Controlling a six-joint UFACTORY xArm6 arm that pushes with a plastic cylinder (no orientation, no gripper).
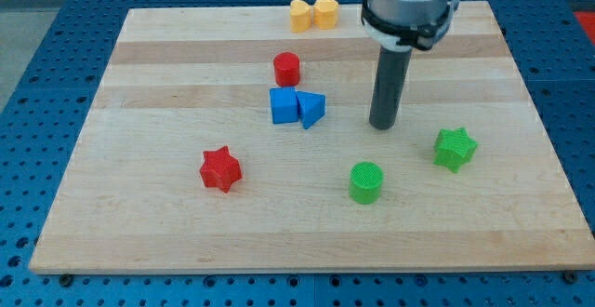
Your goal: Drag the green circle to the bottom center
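The green circle (366,181) is a short green cylinder standing on the wooden board (167,223), right of centre and toward the view's bottom. My tip (383,126) is the lower end of a dark rod that comes down from the arm at the view's top right. The tip rests on the board a little above and slightly right of the green circle, with a clear gap between them. It touches no block.
A green star (455,148) lies right of the tip. A blue cube (284,105) and a blue triangle (311,110) touch each other left of the tip, with a red cylinder (286,68) above them. A red star (220,168) lies lower left. Two yellow blocks (312,14) sit at the top edge.
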